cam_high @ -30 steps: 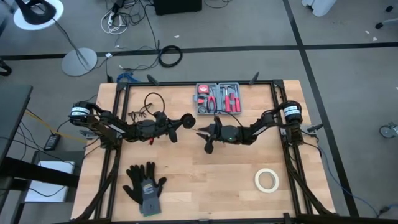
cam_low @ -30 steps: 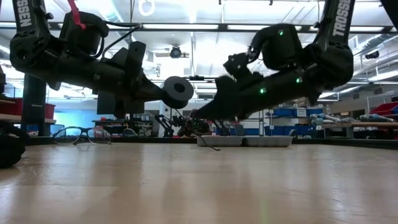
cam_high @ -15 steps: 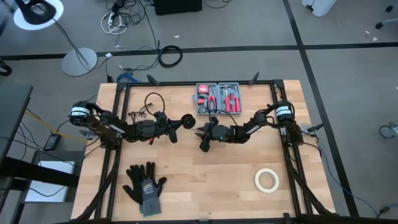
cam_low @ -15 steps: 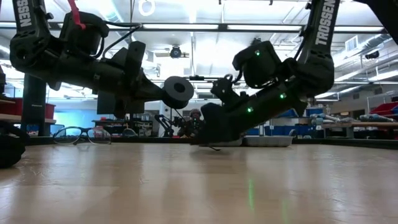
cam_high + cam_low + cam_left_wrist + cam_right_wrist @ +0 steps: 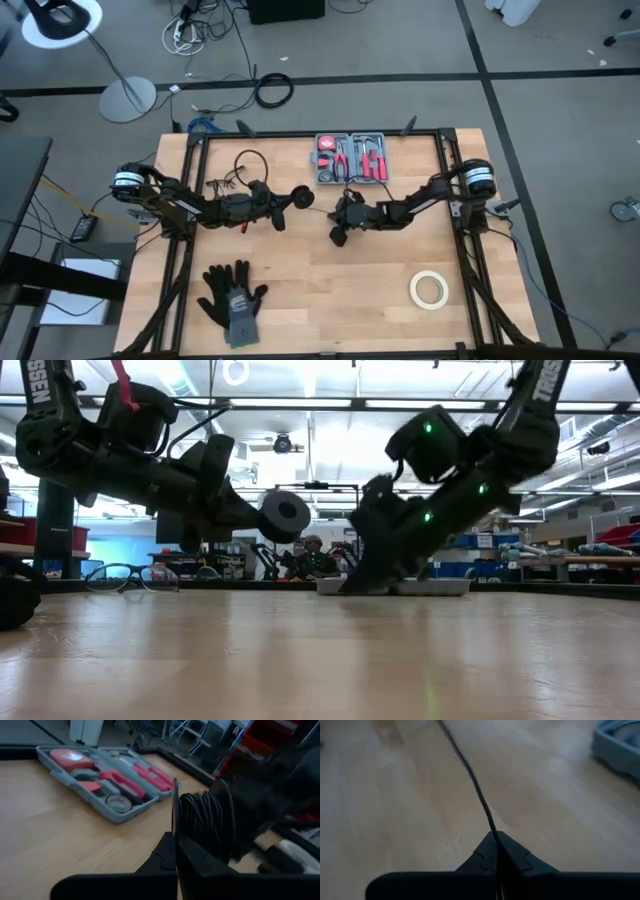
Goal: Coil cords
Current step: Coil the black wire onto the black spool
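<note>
Cord Winding Partly Complete; Loose Run Gripped at Mid-Table

Progress: most of the cord (image 5: pixel 202 827) is already wound in tight turns on a round spool (image 5: pixel 302 196), which the left gripper (image 5: pixel 176 851) holds at its fingertips with jaws fully closed on the spool's thin flange. The spool is held above the table (image 5: pixel 330 290), near its centre and in front of the grey tool case (image 5: pixel 350 160).

Remaining work, as judged from the present layout: one thin free run of cord leaves the spool and crosses the bare wood toward the right arm. This run is not yet wound.

Position relative to the grippers: the right gripper (image 5: pixel 496 844) is low over the table, just beside the spool on its right. Its fingers are pressed together on the free run, which emerges from between the fingertips and leads away across the wood. The cord therefore spans the short gap between the two grippers. The far end of the cord cannot be made out.
</note>
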Motion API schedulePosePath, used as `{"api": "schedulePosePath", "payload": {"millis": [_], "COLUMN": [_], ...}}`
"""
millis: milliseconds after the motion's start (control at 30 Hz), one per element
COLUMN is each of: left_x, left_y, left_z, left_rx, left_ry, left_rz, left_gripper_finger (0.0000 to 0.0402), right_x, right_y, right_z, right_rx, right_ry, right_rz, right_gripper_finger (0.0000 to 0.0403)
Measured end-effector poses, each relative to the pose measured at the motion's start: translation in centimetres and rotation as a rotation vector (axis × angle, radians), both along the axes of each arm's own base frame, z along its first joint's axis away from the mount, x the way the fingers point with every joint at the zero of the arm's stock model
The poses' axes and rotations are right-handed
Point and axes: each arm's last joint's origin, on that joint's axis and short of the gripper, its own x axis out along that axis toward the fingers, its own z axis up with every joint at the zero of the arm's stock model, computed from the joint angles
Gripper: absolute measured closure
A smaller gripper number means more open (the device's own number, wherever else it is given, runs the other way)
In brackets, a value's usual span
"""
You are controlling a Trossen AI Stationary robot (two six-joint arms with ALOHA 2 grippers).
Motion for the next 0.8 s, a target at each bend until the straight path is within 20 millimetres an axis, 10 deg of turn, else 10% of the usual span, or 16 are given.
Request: {"api": "schedulePosePath", "payload": {"millis": [367, 800], "left_x": [0.0, 0.2], "left_y": [-0.1, -0.1], "left_z": [-0.4, -0.4], "left_rx": [0.012, 0.012], "left_ry": [0.050, 0.068], "left_rz": [-0.052, -0.056], "left_gripper_finger": [0.0401, 0.0401], "right_x": [-0.9, 3.6], "right_y": [-2.8, -3.4], "right_z": [6.7, 12.7], "right_rx": [-0.005, -0.125], "right_ry": [-0.099, -0.132], "right_rz": [-0.081, 0.061], "right_gripper_finger": [0.0402, 0.0403]}}
